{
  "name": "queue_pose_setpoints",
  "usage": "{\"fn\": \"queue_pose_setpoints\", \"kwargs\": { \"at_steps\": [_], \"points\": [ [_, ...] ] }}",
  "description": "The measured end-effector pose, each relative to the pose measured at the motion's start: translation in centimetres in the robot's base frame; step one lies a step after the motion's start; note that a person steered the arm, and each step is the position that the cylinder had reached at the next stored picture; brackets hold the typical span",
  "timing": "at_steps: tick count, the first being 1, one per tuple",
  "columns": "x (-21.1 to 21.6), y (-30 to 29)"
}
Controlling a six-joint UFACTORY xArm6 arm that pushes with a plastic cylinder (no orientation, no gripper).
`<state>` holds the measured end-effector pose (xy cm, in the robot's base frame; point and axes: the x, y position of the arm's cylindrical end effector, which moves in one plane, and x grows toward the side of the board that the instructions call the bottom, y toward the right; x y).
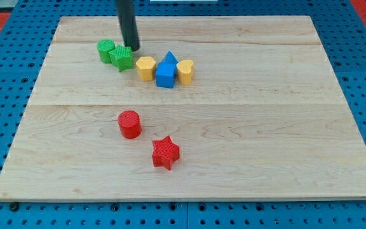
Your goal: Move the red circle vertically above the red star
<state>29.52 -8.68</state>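
Fingers, none on this rig, so nothing is clasped or let go: my tip (134, 48) is a bare dark rod moving at the view's top, touching or just beside the green star (122, 58), well apart from the red circle (129, 124), which sits mid-board just up and to the view's left of the red star (165, 152). Risk, as I judge it, is dragging the green star or green cylinder (106, 50) on the way down, or an off-centre shove sending the round circle skidding past or into the star. Blocks look like ribbed, matte plastic on a smooth pale wooden board (284, 127), with a yellow hexagon (145, 68), blue pieces (166, 72) and a yellow heart (185, 71) clustered nearby.
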Motion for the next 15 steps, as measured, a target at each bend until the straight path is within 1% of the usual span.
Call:
{"fn": "queue_pose_setpoints", "kwargs": {
  "at_steps": [1,2,3,4,5,6,7,8,9,10,11,12,13,14,15],
  "points": [
    [0.2,6.0],
    [3.6,6.4],
    [2.7,6.4],
    [-2.3,5.3],
    [-4.4,-2.8],
    [-2.9,-6.9],
    [-0.3,-6.7],
    [4.1,-4.2],
    [3.4,-4.5],
    [4.4,-1.3],
    [6.6,-0.1],
    [9.2,-2.1],
    [15.5,-6.2],
    [19.9,-7.4],
    [21.0,-3.0]
  ]
}}
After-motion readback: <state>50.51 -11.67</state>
